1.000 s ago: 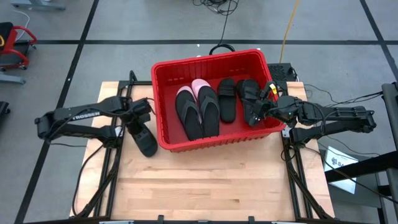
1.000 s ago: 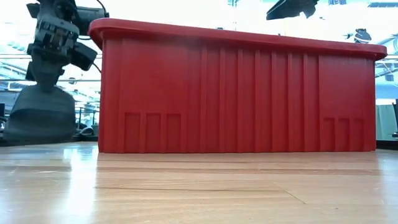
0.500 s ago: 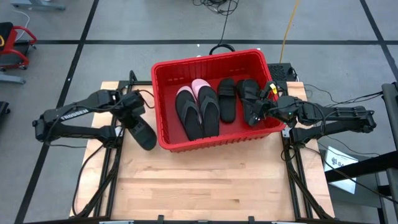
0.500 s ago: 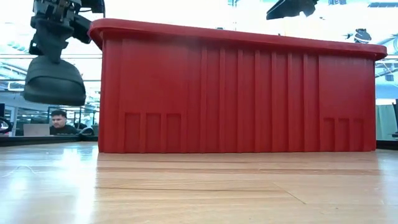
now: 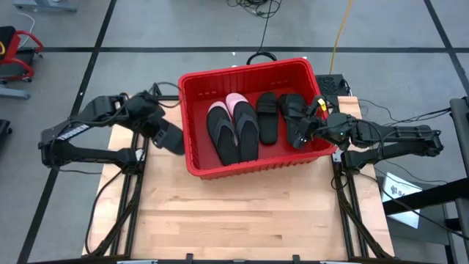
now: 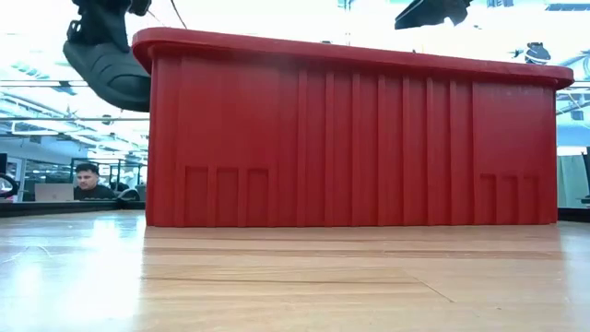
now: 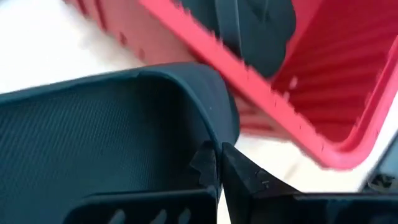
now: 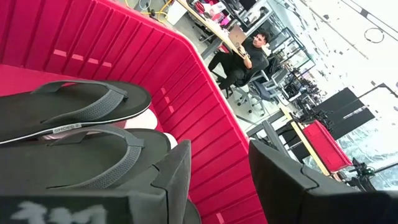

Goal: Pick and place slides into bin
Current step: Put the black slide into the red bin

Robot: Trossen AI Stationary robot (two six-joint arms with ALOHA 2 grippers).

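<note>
High view shows the red bin [image 5: 253, 121] on the wooden table [image 5: 242, 213], holding two black flip-flops [image 5: 233, 132] side by side over two pale pink slides [image 5: 236, 100], a black slide [image 5: 267, 117] next to them, and more black sandals [image 5: 295, 117] against the wall nearest the right arm. The left gripper [image 5: 160, 125] sits just outside the bin's opposite wall, clamped on a black slide [image 5: 171, 137] that hangs clear of the table. Low view has this slide [image 6: 106, 74] raised beside the bin's rim [image 6: 350, 51], tilted, its lower edge just below rim height. Left wrist view shows the fingers [image 7: 239, 171] pinching the slide's strap edge, with the bin wall close ahead. The right gripper [image 5: 314, 126] hovers over the bin's end, its fingers [image 8: 171, 177] parted and empty above the black sandals. A person [image 6: 86, 180] sits in the room behind.
</note>
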